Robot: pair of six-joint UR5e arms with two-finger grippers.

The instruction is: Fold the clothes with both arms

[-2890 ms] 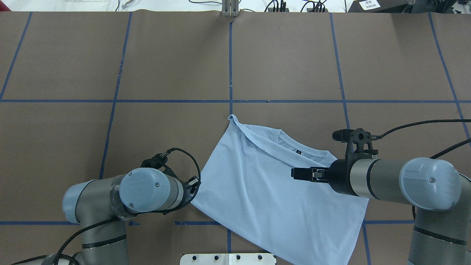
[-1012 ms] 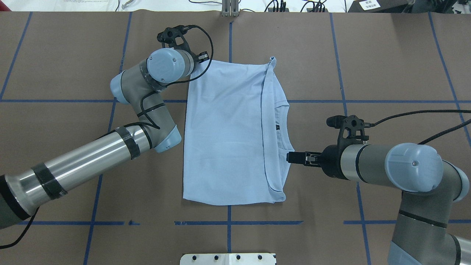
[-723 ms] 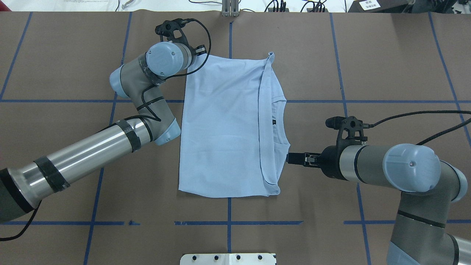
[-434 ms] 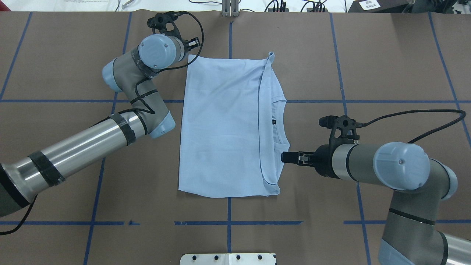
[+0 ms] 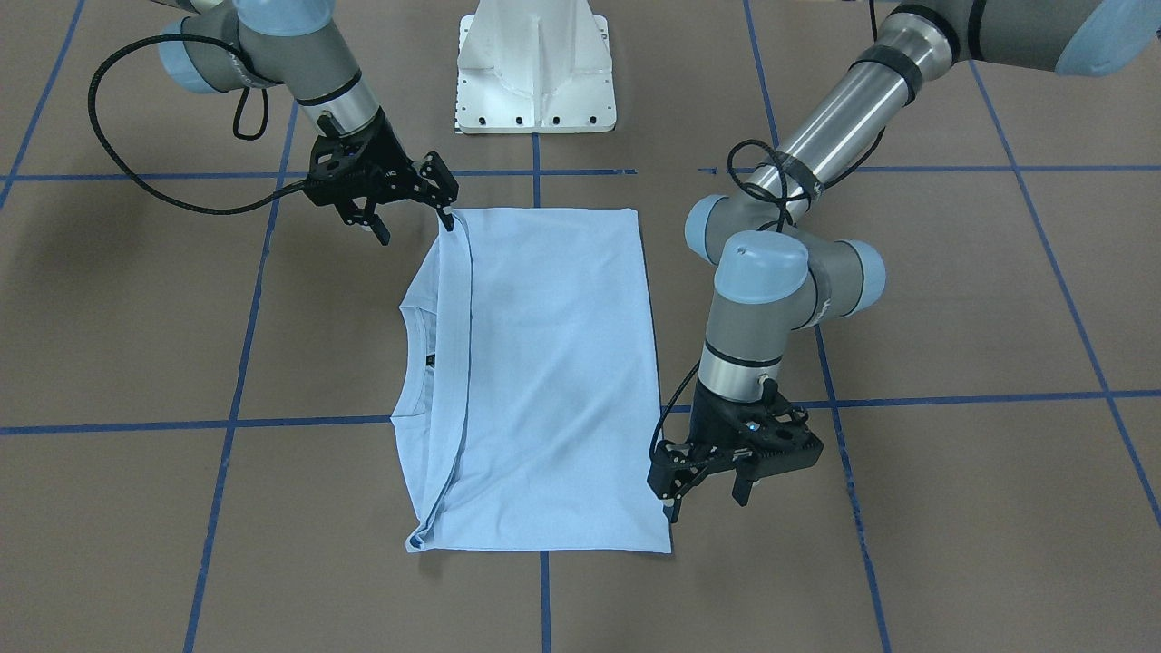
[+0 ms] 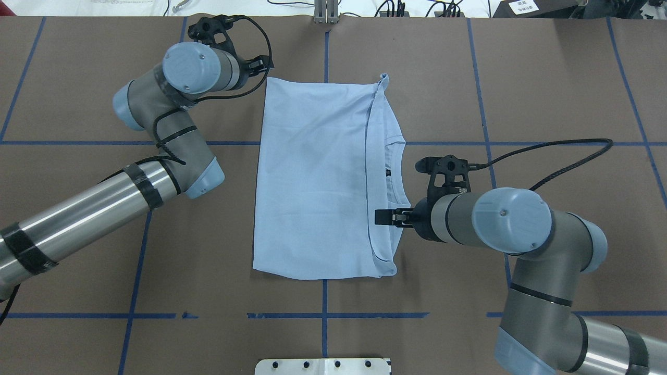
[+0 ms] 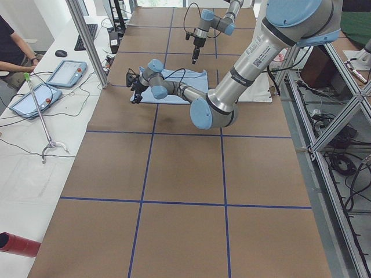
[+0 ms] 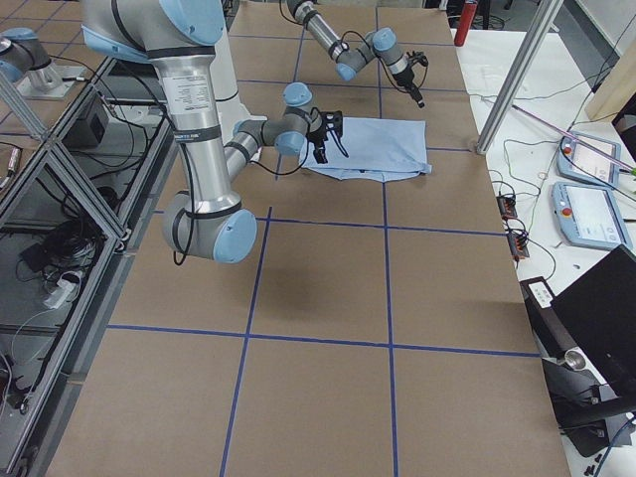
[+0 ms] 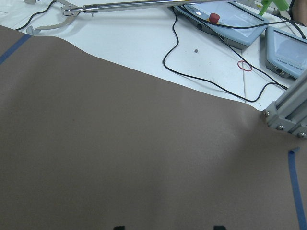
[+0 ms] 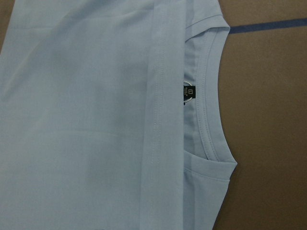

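The pale blue T-shirt (image 6: pixel 318 177) lies flat mid-table, folded in half, its collar and dark neck label (image 6: pixel 387 171) on the right side. My left gripper (image 5: pixel 706 501) stands open just off the shirt's far left corner and holds nothing. Mostly bare table shows in the left wrist view. My right gripper (image 5: pixel 414 229) is open too, hovering over the collar-side edge (image 6: pixel 383 217) with one fingertip (image 5: pixel 447 222) above the shirt's near corner. The right wrist view looks down on the folded edge, collar and label (image 10: pixel 187 92).
The white pedestal (image 5: pixel 535 68) stands at the robot's side of the table. Blue tape lines (image 6: pixel 325 315) cross the brown cover. Beyond the far edge, a bench holds tablets (image 9: pixel 225 19), cables and a metal post (image 9: pixel 288 110). A person's arm (image 7: pixel 11 55) rests there.
The left arm pulled the shirt round by its corner and laid it flat. The left gripper then let go of the far corner and drew away left. The right gripper slid in over the collar side.
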